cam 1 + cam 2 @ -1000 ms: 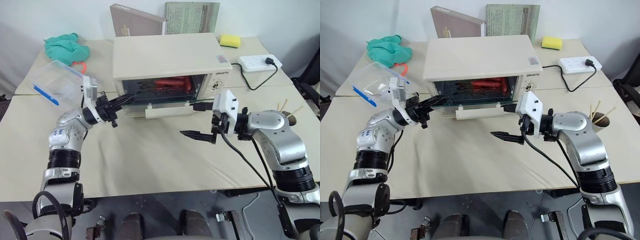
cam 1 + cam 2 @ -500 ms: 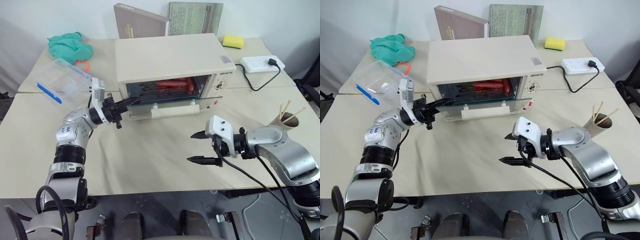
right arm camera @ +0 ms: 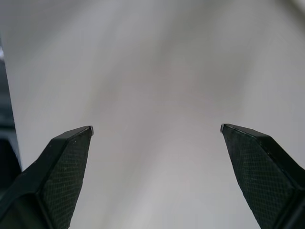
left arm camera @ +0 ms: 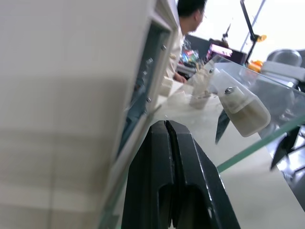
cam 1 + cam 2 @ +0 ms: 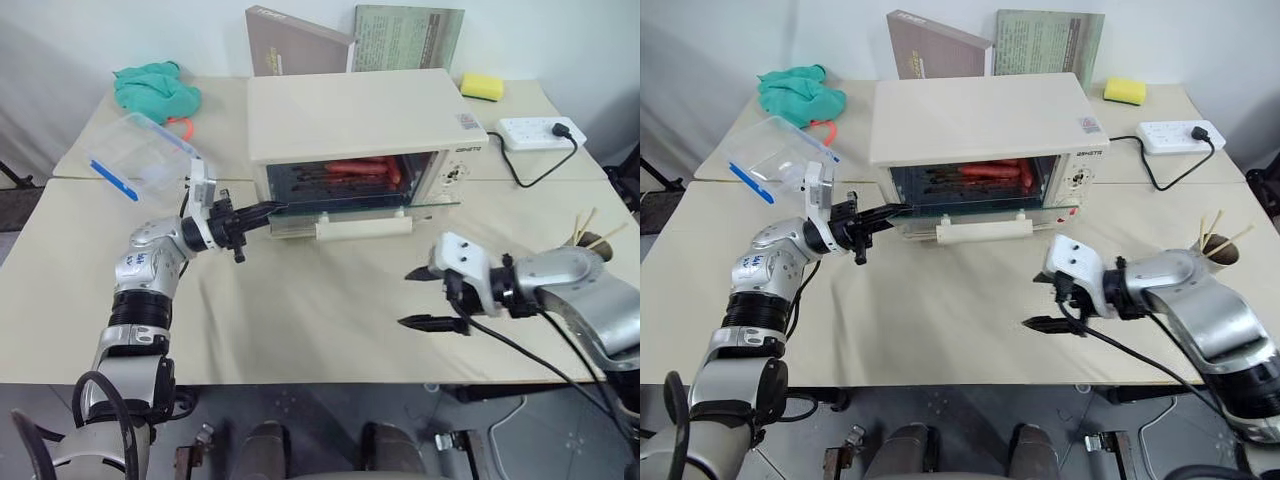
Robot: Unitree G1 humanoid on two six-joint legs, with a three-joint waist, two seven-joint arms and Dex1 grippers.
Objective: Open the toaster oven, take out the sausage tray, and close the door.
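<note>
The cream-white toaster oven [image 5: 360, 115] stands mid-table. Its glass door [image 5: 372, 205] hangs partly open, tilted outward, with the bar handle [image 5: 365, 228] along its front edge. Red sausages on the sausage tray [image 5: 352, 169] show inside the oven. My left gripper [image 5: 270, 210] is shut, and its tips are wedged in the gap at the door's left corner. In the left wrist view the shut fingers [image 4: 167, 157] lie between the oven's front frame and the glass. My right gripper [image 5: 425, 298] hangs open over bare tabletop, in front of the oven's right end and holding nothing.
At the back left are a clear plastic container [image 5: 140, 160] and a green cloth [image 5: 155, 88]. A power strip [image 5: 545, 130] and a yellow sponge [image 5: 483, 85] sit at the back right. A cup of sticks [image 5: 588, 240] stands at the right edge. Boxes [image 5: 300, 40] lean behind the oven.
My right gripper has drawn away from the door's right end, sinking toward the near right of the table, still open. The left gripper stays at the door's left corner. The camera view has shifted.
</note>
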